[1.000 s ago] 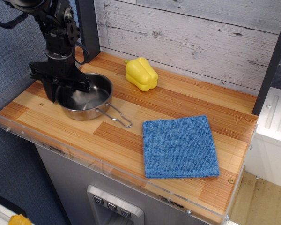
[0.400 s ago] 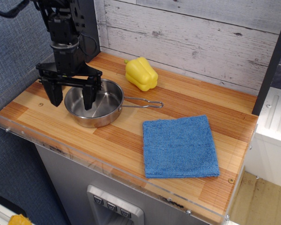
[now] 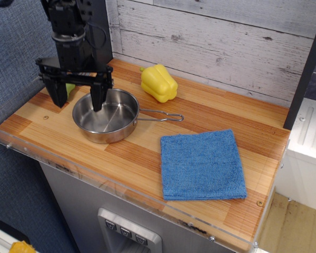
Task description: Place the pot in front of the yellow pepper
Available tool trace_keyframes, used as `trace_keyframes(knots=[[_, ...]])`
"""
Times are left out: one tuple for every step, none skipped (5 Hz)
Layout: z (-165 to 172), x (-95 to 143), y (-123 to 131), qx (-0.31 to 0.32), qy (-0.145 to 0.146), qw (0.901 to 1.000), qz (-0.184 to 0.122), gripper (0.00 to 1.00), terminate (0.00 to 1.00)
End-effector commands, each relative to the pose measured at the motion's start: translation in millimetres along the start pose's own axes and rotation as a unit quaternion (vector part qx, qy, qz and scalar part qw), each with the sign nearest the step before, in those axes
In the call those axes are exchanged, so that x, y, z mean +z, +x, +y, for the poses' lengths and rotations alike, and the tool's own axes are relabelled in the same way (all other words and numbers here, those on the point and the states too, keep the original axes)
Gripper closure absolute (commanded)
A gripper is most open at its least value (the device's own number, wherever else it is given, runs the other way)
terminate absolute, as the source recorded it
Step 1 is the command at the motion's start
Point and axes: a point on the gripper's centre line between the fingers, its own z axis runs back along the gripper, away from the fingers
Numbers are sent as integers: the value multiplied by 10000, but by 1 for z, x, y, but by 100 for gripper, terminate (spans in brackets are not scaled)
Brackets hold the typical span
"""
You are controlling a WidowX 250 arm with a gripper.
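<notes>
Counter (image 3: 200,108): striped light and reddish wood planks, running from far left to near right, with a clear plastic guard (image 3: 95,176) along the near edge. Brass-coloured screw heads sit near its corners.

Back wall (image 3: 216,37): whitewashed, weathered horizontal boards, far side. A dark upright post (image 3: 97,26) stands at its left end; another dark post (image 3: 305,79) rises at the right.

Left wall (image 3: 10,63): blue-grey woven fabric panel.

Cabinet front (image 3: 84,211): grey, below the counter, with a metal button panel (image 3: 127,232).

Right side: white unit (image 3: 305,153); pale wood floor (image 3: 292,226) below it.

Light: even, soft, indoor.
</notes>
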Motion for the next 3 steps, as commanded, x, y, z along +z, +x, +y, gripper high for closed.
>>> trace_keyframes(knots=[[-28,37,17,-429,-140,9957,-804,0,0],[-50,38,22,-800,-300,9925,-875,0,0],[-71,40,24,-1321,-396,9866,-877,0,0]])
